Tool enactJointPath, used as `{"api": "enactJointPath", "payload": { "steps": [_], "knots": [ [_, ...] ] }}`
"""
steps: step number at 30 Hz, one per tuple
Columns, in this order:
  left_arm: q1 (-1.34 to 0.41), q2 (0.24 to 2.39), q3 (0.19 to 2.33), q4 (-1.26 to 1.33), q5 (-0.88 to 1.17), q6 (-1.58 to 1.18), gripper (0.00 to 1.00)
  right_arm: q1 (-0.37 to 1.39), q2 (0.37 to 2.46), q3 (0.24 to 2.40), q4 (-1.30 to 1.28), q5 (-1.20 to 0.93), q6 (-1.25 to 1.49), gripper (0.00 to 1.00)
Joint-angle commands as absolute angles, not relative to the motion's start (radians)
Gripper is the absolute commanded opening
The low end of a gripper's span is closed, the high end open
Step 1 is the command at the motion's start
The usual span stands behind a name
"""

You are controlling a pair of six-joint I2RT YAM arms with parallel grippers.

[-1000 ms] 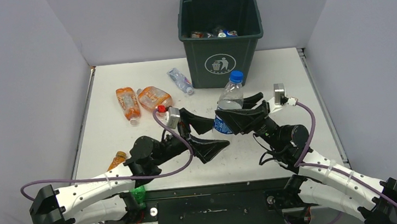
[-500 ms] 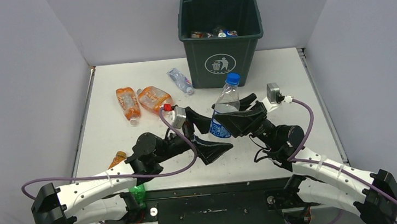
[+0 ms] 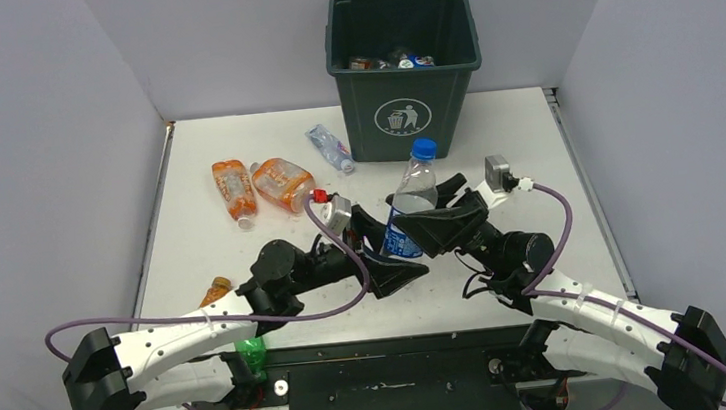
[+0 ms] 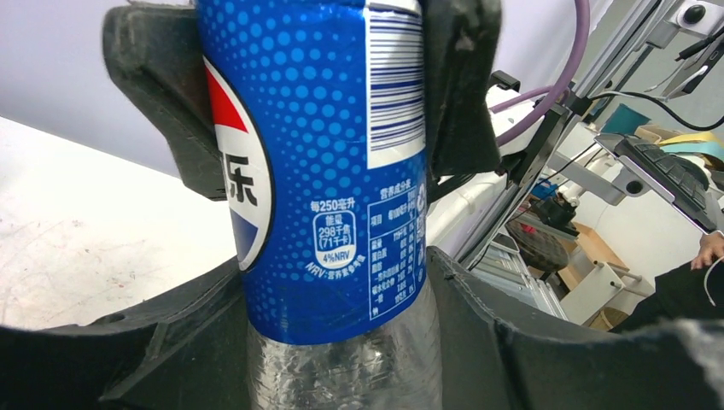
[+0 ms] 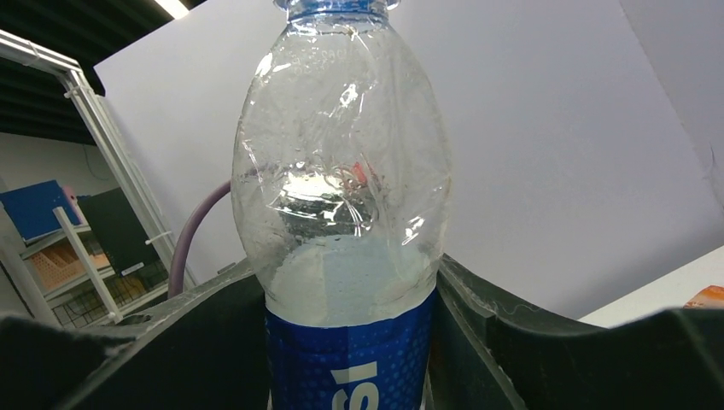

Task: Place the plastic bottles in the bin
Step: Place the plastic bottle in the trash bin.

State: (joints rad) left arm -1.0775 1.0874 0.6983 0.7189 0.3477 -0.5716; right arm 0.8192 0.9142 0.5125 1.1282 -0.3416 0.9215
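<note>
1. The clear bottle (image 3: 416, 188) has a blue cap (image 3: 424, 147). Its label (image 4: 333, 171) is blue with paler dots, a red, white and blue roundel, and white print with a barcode.
2. The bin (image 3: 449, 96) is dark green with a white round logo (image 3: 403, 117).
3. Two orange bottles (image 3: 233, 189) (image 3: 282, 182) carry pale printed labels.
4. The desk (image 3: 493, 132) is white with dark flecks.
5. The left gripper (image 3: 399, 250) and right gripper (image 3: 423, 211) have black jaws, and the cables (image 3: 551, 217) are purple.

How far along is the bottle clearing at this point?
Done: several bottles already lie in the bin. In hand: the right gripper holds a blue-label bottle upright, while the left gripper flanks its lower part; whether it grips is unclear. Left: two orange bottles, a clear bottle by the bin, a third orange one and a green one.
</note>
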Motion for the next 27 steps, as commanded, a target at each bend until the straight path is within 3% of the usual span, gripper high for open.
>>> {"api": "enactJointPath", "payload": {
  "steps": [1, 3, 6, 8, 10, 15, 20, 27],
  "knots": [
    [-1.085, 1.09, 0.728, 0.801, 0.394, -0.595, 0.47, 0.822, 0.919, 0.518, 1.191, -0.353, 0.91, 0.62],
    [-1.083, 1.076, 0.718, 0.798, 0.371, -0.578, 0.4, 0.821, 0.903, 0.531, 1.131, -0.362, 0.894, 0.84],
    [-1.081, 1.025, 0.709, 0.735, 0.325, -0.522, 0.35, 0.82, 0.825, 0.586, 0.887, -0.37, 0.803, 0.99],
    [-1.079, 0.97, 0.708, 0.654, 0.287, -0.46, 0.34, 0.82, 0.761, 0.654, 0.653, -0.361, 0.702, 1.0],
    [-1.075, 0.898, 0.711, 0.557, 0.238, -0.379, 0.33, 0.82, 0.713, 0.748, 0.437, -0.353, 0.583, 0.95],
    [-1.072, 0.808, 0.794, 0.302, 0.136, -0.143, 0.25, 0.822, 0.665, 0.926, 0.08, -0.354, 0.405, 0.95],
    [-1.072, 0.837, 0.899, 0.082, 0.044, 0.116, 0.16, 0.819, 0.696, 1.055, -0.027, -0.299, 0.329, 0.95],
    [-1.072, 0.807, 0.742, 0.226, -0.039, 0.246, 0.08, 0.821, 0.785, 1.124, 0.059, -0.173, 0.346, 0.98]
  ]
}}
